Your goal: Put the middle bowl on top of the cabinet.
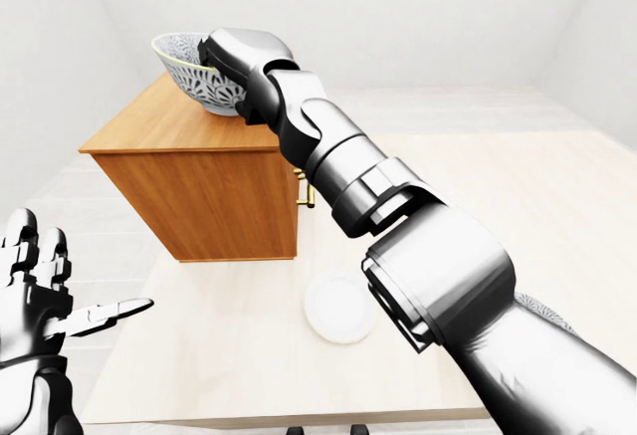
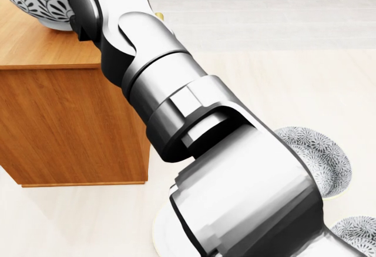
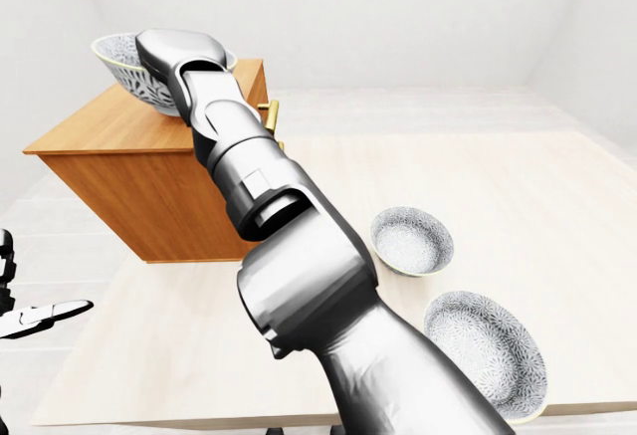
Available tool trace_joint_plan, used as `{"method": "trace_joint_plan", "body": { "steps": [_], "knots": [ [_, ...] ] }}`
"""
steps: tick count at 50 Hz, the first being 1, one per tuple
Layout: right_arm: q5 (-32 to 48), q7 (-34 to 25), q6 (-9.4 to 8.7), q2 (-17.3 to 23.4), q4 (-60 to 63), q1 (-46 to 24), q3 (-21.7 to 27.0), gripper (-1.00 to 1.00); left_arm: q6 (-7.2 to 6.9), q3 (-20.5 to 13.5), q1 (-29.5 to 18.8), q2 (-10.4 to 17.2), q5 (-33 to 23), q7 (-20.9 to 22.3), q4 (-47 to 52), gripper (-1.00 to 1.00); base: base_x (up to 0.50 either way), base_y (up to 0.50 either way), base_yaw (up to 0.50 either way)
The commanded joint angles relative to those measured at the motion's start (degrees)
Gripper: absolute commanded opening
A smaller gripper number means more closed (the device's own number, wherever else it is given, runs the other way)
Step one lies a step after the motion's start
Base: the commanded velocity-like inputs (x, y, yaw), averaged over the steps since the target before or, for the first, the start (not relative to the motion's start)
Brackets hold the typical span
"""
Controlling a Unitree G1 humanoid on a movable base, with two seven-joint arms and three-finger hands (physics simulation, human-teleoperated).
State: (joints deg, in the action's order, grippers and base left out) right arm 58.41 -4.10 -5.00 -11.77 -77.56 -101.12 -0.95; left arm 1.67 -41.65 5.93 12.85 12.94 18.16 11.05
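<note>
The middle bowl (image 1: 191, 75), white with a dark leaf pattern, sits at the far top edge of the wooden cabinet (image 1: 204, 196), its base on or just above the cabinet top. My right hand (image 1: 227, 55) reaches over its right rim, fingers closed round that rim, and the long silver arm runs diagonally across all views. In the head view only the bowl's (image 2: 34, 1) lower side shows at the top left. My left hand (image 1: 70, 286) hangs open at the lower left of the left-eye view, away from everything.
The cabinet stands on a pale table (image 1: 229, 365). A white plate (image 1: 336, 308) lies below the cabinet. A smaller patterned bowl (image 3: 411, 240) and a larger one (image 3: 486, 353) sit at the right. A brass handle (image 3: 269, 112) sticks out from the cabinet's side.
</note>
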Motion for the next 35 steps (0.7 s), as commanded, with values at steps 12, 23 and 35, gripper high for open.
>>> {"method": "trace_joint_plan", "body": {
  "steps": [12,23,35],
  "knots": [
    [-1.73,0.82,0.00,0.56,-0.14,0.46,0.74,0.07,0.52,0.77,0.11,0.02,-0.61,-0.54,-0.18,1.00,0.00,0.00,0.00],
    [-1.76,1.17,0.00,0.53,-0.49,0.07,0.79,1.00,2.02,1.48,-0.41,0.05,-1.46,-0.75,-2.35,1.00,0.00,0.00,0.00],
    [-1.88,1.12,0.00,0.78,-0.22,-0.57,0.99,1.00,3.33,2.45,-0.58,0.19,-2.03,-1.25,-4.08,1.00,0.00,0.00,0.00]
  ]
}}
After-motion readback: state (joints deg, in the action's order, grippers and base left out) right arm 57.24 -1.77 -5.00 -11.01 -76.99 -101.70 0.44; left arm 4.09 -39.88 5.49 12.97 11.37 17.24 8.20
